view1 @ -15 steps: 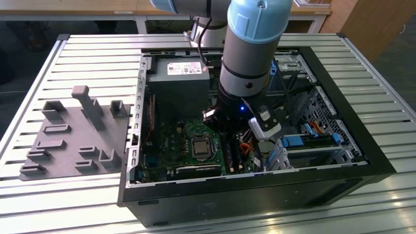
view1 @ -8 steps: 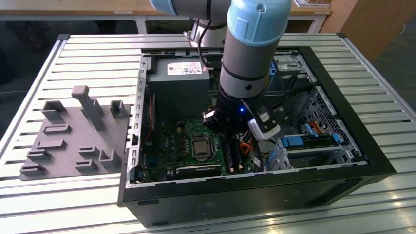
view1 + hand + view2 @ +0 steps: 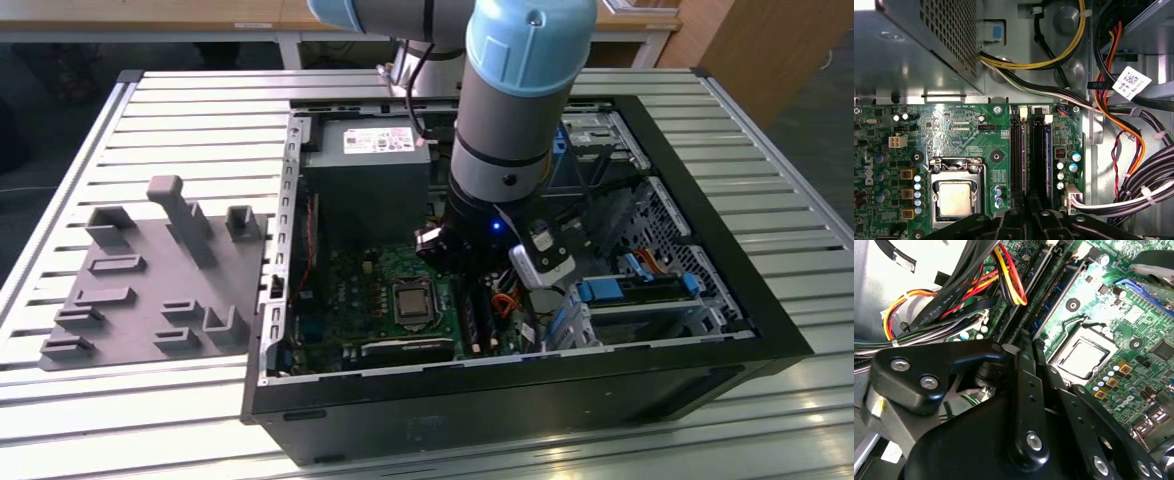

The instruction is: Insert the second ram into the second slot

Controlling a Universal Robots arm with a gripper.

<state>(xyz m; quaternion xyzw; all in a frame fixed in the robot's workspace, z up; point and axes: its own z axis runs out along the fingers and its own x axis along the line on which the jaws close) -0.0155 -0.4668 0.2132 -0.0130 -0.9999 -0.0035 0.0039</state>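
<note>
Pincer (image 3: 1026, 220) is sitting down at the memory slots (image 3: 1030, 150) beside the processor socket (image 3: 955, 192); fingers nearly together, grip on anything: can't tell.

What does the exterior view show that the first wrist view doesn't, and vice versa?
Exterior view alone: the grey moulded parts tray beside the black computer case on the slatted metal table, and the blue-grey robot arm reaching into the case.

First wrist view alone: the white labelled tag on the cables, and the black memory slots up close, with the gripper over them.

Both: the green motherboard with its silver processor socket.
</note>
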